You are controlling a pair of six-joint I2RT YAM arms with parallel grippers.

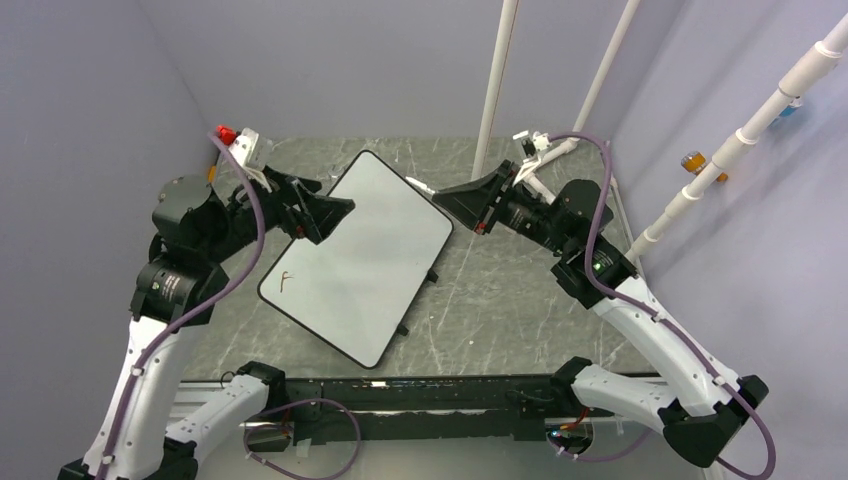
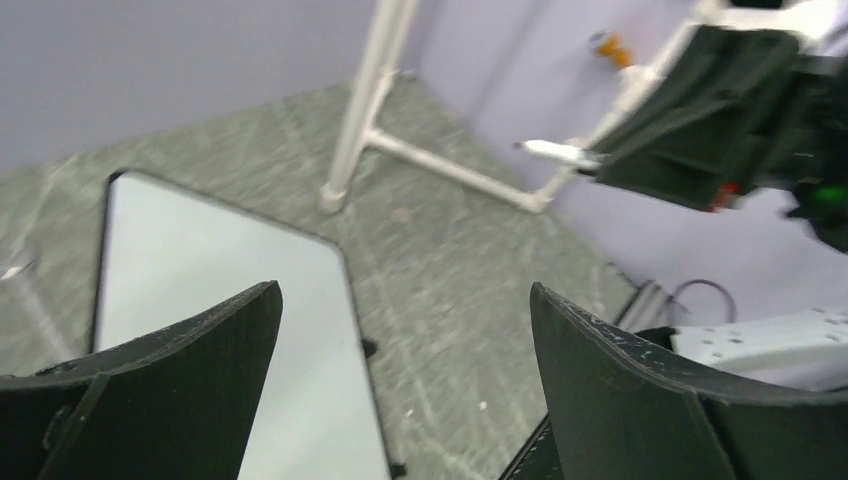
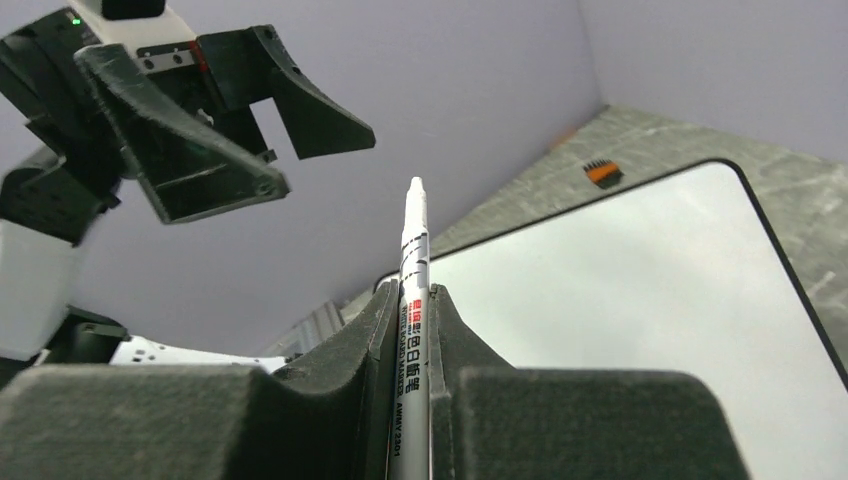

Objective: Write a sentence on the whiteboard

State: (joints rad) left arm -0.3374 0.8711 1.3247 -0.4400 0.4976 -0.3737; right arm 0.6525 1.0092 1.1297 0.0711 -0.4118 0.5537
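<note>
The whiteboard lies tilted on the table, a short reddish-brown marker stroke near its left corner; no whole words of the sentence show. My left gripper is open and empty above the board's upper left edge. Its view shows the board between the spread fingers. My right gripper hovers off the board's upper right edge, shut on a white whiteboard marker whose tip points left. The board lies below it.
White pipe posts rise at the back of the table, their foot in the left wrist view. A small orange part sits at the far left corner. Purple walls close three sides.
</note>
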